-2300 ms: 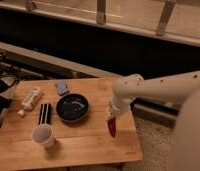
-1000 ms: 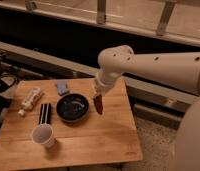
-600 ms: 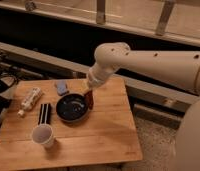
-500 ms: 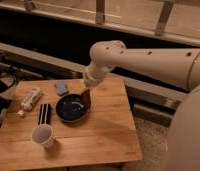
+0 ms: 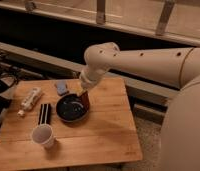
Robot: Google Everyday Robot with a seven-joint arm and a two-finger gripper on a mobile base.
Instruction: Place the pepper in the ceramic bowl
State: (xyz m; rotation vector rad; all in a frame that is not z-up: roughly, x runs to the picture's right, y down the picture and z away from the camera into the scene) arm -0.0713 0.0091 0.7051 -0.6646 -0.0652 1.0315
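The black glossy ceramic bowl [image 5: 70, 108] sits on the wooden table [image 5: 105, 135], left of centre. My gripper [image 5: 83, 94] hangs from the white arm right at the bowl's right rim. It is shut on the dark red pepper [image 5: 86, 101], which dangles upright just over the bowl's right edge. The pepper's tip is close to the rim; I cannot tell if it touches.
A white paper cup [image 5: 43, 135] stands at the front left. A black flat object [image 5: 44, 113] lies left of the bowl. A white bottle [image 5: 29, 99] lies at the far left, a small blue-grey object [image 5: 61, 88] behind the bowl. The table's right edge drops to the floor.
My arm has swung left from the table's right side, carrying the pepper, and now holds it over the bowl's right rim. The bowl and other items have not moved.
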